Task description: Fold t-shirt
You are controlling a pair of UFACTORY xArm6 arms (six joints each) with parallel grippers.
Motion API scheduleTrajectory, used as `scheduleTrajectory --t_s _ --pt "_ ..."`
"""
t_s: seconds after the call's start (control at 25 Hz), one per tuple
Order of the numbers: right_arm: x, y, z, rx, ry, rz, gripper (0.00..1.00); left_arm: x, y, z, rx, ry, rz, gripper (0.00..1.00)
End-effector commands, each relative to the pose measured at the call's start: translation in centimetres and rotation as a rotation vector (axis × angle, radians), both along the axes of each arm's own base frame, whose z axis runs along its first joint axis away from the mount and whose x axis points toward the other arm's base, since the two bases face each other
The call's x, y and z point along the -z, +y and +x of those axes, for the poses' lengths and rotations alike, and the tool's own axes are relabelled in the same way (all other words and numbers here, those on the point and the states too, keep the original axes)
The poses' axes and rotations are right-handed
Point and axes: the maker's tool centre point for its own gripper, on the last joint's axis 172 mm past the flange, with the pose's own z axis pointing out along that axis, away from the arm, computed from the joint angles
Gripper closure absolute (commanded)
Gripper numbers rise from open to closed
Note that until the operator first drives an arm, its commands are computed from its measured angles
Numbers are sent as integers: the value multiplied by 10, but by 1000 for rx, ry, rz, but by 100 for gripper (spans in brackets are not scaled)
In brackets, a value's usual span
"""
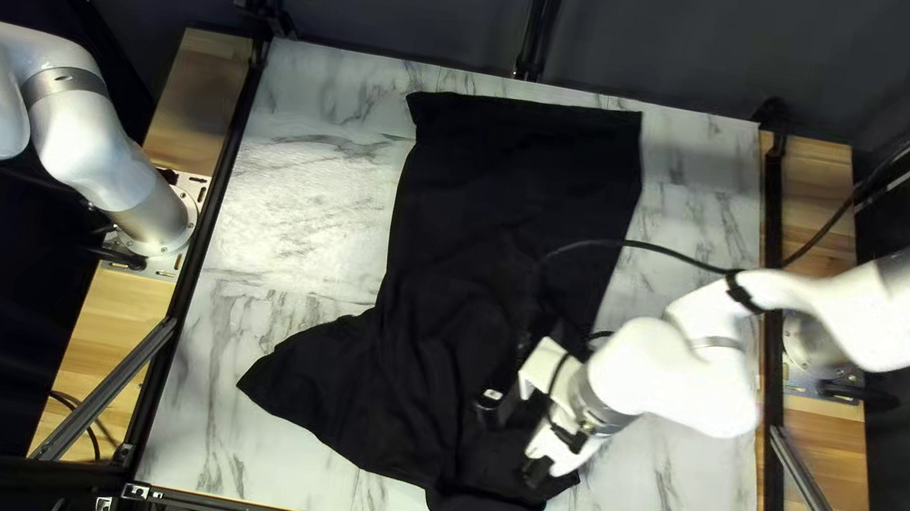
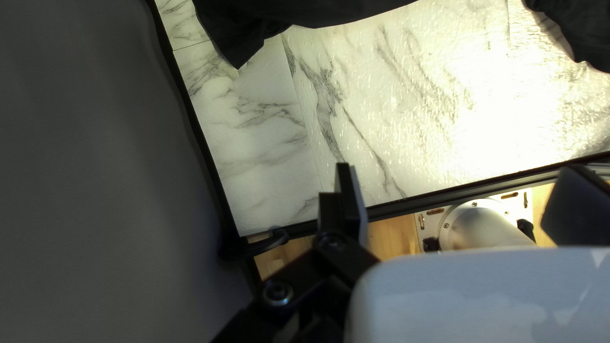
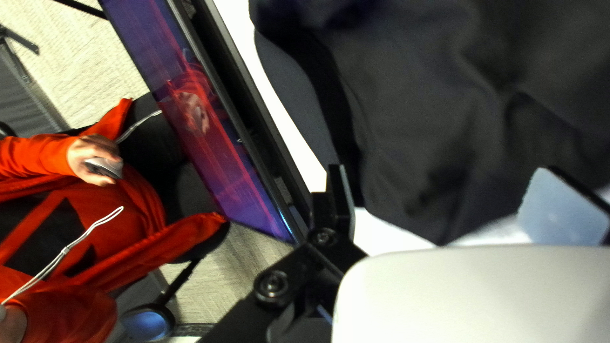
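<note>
your right gripper stands open, fingers well apart, with black cloth ahead of it and across the span between them but not pinched; whether either tip touches it, you can't tell. a blunt corner shows between the fingers, with bare table past it.

read the top left view as a clock, twelve at the table's far edge, and the t-shirt lies under and around that gripper, its long axis running away from you toward twelve, a touch to the eleven side. the near bunched end sits just beside the gripper at six, and a spread flap reaches out at nine.

your left gripper is open too, nothing between its fingers, up by the table's far left corner; from it, the shirt's far left corner lies at about four, well apart.

so for the near end your right gripper is much the closer. if you mean to fold that end up, the likely move is to close there and carry toward twelve, with the flap at nine apt to drag.
</note>
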Motion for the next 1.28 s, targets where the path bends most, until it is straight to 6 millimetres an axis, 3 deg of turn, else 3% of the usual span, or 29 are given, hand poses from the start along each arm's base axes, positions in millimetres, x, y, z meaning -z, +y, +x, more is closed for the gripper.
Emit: scheduleTrajectory --t_s 0.04,0.2,0.4,0.64,0.76,0.96,1.28 --pt "-2 -37 -23 -57 -15 -23 0 0 0 0 0 0 0 0" --pt "-8 -56 -29 -61 -24 -23 0 0 0 0 0 0 0 0" --pt "16 -80 -22 31 -24 -8 0 0 0 0 0 0 0 0" --pt "40 -85 -11 73 -24 11 0 0 0 0 0 0 0 0" --pt "46 -89 -10 73 -23 14 0 0 0 0 0 0 0 0" --pt "55 -99 -15 76 -12 20 12 0 0 0 0 0 0 0" --pt "64 -106 -18 71 3 28 10 0 0 0 0 0 0 0"
